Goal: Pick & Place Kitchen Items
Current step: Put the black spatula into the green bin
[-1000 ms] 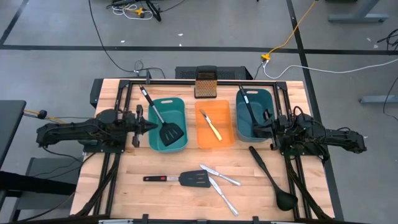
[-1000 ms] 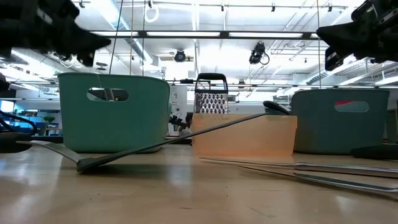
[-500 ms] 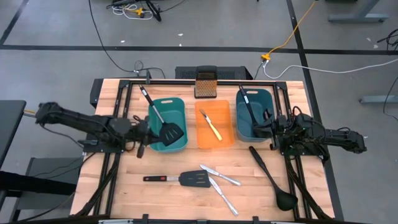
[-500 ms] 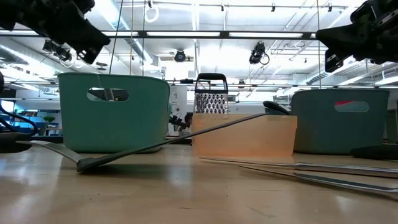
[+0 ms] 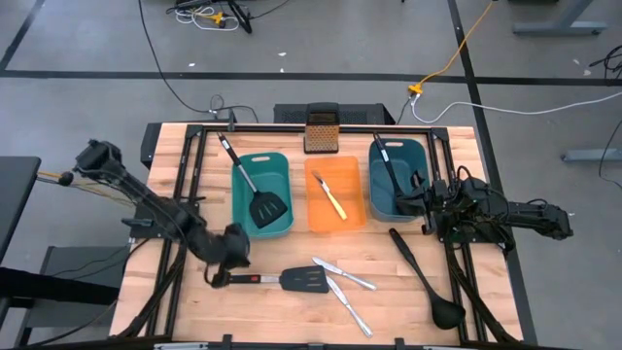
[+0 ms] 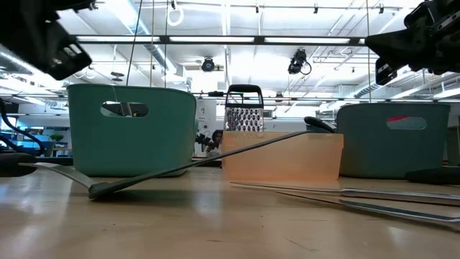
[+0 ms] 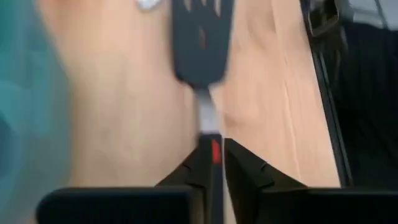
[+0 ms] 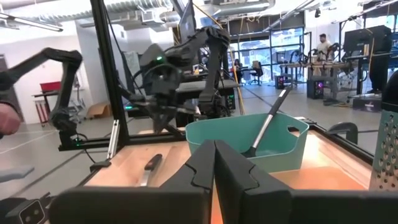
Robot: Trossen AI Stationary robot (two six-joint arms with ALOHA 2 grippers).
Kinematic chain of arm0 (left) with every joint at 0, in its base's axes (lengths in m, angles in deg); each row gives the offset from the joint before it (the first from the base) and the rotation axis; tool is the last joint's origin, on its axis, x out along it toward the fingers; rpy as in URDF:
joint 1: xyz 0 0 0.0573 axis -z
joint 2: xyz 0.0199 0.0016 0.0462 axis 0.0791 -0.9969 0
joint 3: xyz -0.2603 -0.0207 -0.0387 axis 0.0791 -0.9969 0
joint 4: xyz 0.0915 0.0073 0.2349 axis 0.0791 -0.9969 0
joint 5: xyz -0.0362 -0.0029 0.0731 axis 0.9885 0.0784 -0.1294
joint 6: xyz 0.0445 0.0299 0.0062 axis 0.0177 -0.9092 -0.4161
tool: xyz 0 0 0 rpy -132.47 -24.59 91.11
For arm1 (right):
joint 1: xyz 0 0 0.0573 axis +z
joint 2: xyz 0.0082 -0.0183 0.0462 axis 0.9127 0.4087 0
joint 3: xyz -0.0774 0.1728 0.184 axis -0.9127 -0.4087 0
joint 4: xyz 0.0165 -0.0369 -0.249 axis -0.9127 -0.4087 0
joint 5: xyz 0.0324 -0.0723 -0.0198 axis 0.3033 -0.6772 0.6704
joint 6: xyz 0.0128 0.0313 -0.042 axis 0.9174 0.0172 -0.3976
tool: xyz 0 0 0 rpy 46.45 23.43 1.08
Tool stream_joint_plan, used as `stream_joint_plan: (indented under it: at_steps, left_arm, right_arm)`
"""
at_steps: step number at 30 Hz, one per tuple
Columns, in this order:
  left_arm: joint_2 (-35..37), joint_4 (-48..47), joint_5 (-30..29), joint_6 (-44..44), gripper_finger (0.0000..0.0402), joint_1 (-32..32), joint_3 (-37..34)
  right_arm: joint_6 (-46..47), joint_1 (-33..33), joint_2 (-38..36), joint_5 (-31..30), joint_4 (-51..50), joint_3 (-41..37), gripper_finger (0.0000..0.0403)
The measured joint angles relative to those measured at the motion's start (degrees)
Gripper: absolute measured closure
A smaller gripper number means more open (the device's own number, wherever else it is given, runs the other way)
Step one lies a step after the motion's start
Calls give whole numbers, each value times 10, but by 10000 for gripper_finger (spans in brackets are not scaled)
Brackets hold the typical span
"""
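A black slotted spatula (image 5: 282, 280) lies flat on the table near the near edge, its handle toward the left. My left gripper (image 5: 222, 268) hangs above the handle's free end, fingers pointing down and open by a narrow gap; the handle (image 7: 214, 149) shows between them, below and apart. In the low view my left gripper (image 6: 54, 54) is well above the table. A second spatula (image 5: 258, 194) leans in the left teal bin (image 5: 282, 160). A ladle (image 5: 387, 165) leans in the right teal bin (image 5: 374, 199). My right gripper (image 5: 408, 202) is shut beside that bin.
A yellow-handled knife (image 5: 333, 197) lies in the orange bin (image 5: 355, 219). Two silver knives (image 5: 345, 287) lie crossed right of the spatula's blade. A black ladle (image 5: 426, 277) lies on the table at the right. A metal grater (image 5: 320, 129) stands at the far edge.
My left arm has swung from beside the left teal bin toward the table's near edge, and now stands over the handle end of the spatula lying there. Its gripper has tipped from level to pointing down. The spatula has not moved.
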Motion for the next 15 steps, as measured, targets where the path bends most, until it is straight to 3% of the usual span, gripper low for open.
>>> stream_joint_plan:
  at_steps: [10, 15]
  left_arm:
    - [-154, -2, -4, 17, 224, 40, 63]
    - [-202, -21, -6, 34, 178, 39, 67]
  right_arm:
    - [2, 0, 0, 0, -3, 0, 387]
    - [7, 0, 0, 0, -6, 0, 387]
